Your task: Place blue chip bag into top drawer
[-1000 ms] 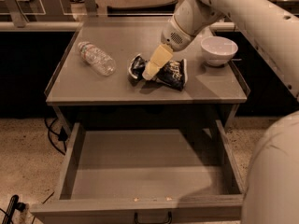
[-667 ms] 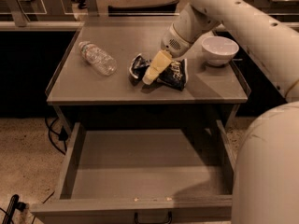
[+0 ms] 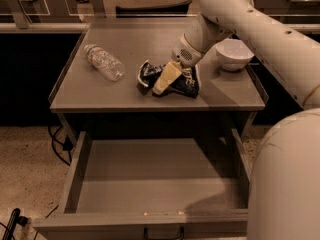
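The blue chip bag (image 3: 186,84) lies crumpled on the grey table top (image 3: 100,91), right of centre. My gripper (image 3: 163,85) reaches down from the upper right and sits on the bag's middle, covering part of it. The bag rests on the table. The top drawer (image 3: 155,176) stands pulled out wide below the table front. Its grey inside holds nothing, and its dark handle (image 3: 163,232) shows at the bottom edge.
A clear plastic water bottle (image 3: 104,61) lies on its side at the table's left. A white bowl (image 3: 233,53) stands at the right, just behind my arm (image 3: 260,29). Part of my body (image 3: 285,184) fills the lower right beside the drawer. Cables (image 3: 57,144) hang at the left.
The gripper has stayed at the bag, shifting only slightly. The arm's upper links have swung nearer to the camera. The bag, bottle, bowl and drawer have not moved.
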Controlling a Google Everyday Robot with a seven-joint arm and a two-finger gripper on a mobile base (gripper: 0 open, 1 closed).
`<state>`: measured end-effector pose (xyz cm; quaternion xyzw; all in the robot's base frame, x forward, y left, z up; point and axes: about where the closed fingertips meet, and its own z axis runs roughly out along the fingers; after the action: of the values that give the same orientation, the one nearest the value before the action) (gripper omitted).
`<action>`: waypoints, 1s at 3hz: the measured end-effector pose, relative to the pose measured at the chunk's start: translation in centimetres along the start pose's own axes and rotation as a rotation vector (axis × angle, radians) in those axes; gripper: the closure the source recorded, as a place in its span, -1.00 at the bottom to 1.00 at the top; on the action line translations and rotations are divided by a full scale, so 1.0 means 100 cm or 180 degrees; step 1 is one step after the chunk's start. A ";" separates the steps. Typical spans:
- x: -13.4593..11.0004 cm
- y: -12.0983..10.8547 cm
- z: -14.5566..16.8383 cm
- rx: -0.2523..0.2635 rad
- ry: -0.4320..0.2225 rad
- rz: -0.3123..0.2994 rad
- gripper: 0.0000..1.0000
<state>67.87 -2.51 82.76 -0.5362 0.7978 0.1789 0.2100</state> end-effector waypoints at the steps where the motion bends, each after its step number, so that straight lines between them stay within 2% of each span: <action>1: 0.000 0.000 0.000 0.0000 0.0000 0.0000 0.01; 3: 0.000 0.000 0.000 -0.0001 0.0000 0.0000 0.93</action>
<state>67.87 -2.50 82.75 -0.5362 0.7977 0.1789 0.2100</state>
